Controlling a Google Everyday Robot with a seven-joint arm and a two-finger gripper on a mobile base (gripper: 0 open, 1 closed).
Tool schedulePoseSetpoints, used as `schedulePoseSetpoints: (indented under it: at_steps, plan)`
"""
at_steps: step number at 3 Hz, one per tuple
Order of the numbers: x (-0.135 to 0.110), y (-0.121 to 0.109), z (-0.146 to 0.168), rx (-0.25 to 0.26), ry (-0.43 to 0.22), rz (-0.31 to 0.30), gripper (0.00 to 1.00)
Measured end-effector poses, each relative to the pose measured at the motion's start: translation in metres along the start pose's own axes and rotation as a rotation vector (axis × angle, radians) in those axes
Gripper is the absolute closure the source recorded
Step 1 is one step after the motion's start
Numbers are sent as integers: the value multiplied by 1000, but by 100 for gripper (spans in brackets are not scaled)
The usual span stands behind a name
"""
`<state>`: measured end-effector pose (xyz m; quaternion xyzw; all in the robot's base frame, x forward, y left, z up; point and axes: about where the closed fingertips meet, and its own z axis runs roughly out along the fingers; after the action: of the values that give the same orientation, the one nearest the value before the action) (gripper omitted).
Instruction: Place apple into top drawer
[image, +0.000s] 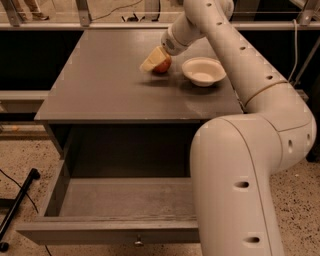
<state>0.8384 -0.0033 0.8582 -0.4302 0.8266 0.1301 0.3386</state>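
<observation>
My claw is at the apple on the worktop — gripped or not, I cannot tell. I want a centred hold before lifting toward the open top drawer.

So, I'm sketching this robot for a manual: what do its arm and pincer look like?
The arm is matte off-white, built of fat rounded tubular segments with small dark round holes. The pincer, by the apple on the cabinet top, is pale cream-yellow.
</observation>
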Motion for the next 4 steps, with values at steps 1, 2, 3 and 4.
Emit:
schedulePoseSetpoints:
  at_steps: [1, 2, 3, 4]
  plan:
    - [1, 2, 5, -6, 3, -1, 33]
    - [1, 4, 9, -10, 6, -1, 56]
    - [-14, 15, -9, -46, -50, -37, 79]
    - [-30, 22, -62, -35, -145, -90, 99]
